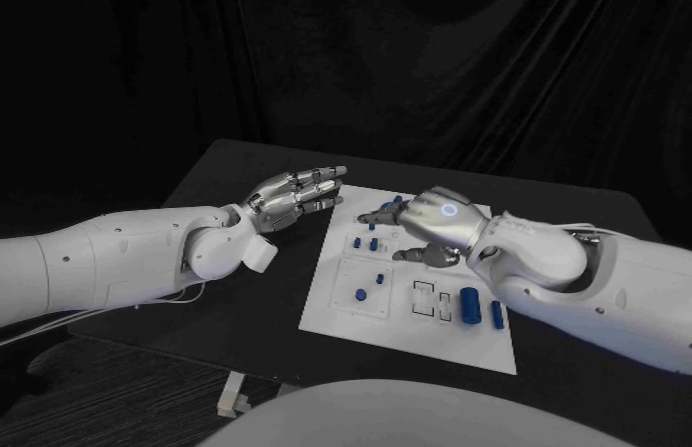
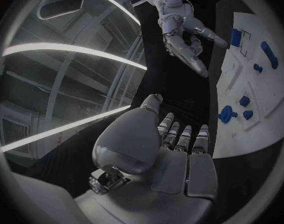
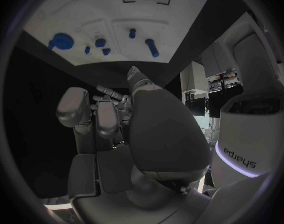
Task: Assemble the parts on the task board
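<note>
Meanwhile, the right hand is poised over the task board [image 1: 418,342], the left beside it, nothing seen held in either.

Largest first: the white board, judged stiff and flat, lies under the right hand [image 1: 433,229], whose fingers are curled over its far end; whether a part is pinched cannot be told. The left hand [image 1: 293,199] is held open just beside its far corner. Small blue parts [image 1: 472,305], judged light, hard and slippery, are best pinched at their sides; open table lies beyond both hands.

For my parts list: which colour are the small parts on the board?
Blue parts, clearest in the head view.
</note>
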